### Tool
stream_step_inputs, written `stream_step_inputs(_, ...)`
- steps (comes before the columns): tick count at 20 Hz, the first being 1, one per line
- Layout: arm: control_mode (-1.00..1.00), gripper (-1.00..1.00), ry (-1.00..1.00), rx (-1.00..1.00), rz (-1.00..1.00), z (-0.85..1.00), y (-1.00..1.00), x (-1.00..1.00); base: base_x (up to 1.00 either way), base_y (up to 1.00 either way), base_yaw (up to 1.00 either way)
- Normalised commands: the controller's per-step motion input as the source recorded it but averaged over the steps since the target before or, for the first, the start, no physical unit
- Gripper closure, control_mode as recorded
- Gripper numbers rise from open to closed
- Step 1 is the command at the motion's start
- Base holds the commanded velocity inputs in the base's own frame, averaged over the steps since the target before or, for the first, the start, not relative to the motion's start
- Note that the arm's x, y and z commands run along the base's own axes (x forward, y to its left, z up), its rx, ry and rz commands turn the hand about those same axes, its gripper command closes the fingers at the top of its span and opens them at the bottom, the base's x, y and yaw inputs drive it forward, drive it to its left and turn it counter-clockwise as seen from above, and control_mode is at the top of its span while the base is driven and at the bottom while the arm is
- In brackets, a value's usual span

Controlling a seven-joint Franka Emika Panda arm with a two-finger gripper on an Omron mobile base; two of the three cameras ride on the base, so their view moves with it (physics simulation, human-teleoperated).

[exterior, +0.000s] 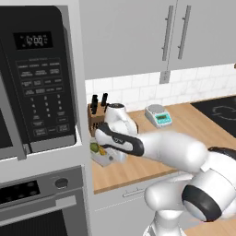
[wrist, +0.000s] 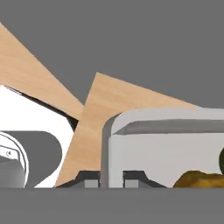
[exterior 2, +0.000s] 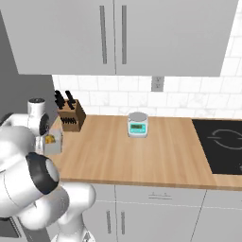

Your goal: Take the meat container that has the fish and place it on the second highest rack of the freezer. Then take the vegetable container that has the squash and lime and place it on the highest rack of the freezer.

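Closest in the hand view, the hand (wrist: 111, 181) is closed on the near rim of the vegetable container (wrist: 166, 148), ready for lifting; the squash (wrist: 199, 179) lies lower right inside. That container sits at the counter's (exterior 2: 142, 156) left end.

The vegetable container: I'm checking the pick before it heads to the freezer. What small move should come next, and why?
Probably a short straight lift. The claw is shut on the rim of the vegetable container, which sits on the wooden counter beside the knife block, with the squash inside.
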Motion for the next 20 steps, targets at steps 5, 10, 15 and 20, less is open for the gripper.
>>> stream_step_inputs(5,-1.00,1.00,-0.31,0.07,-0.01,0.55,-0.68,-0.57,0.00,0.00,0.00)
stream_step_inputs(10,-1.00,1.00,-0.23,0.06,0.00,0.88,-0.60,-0.65,0.00,0.00,0.00)
stream_step_inputs(15,-1.00,1.00,-0.14,0.00,0.00,1.00,-0.56,-0.83,0.00,0.00,0.00)
stream_step_inputs(20,-1.00,1.00,-0.06,0.00,0.00,0.89,-0.52,-0.99,0.00,0.00,0.00)
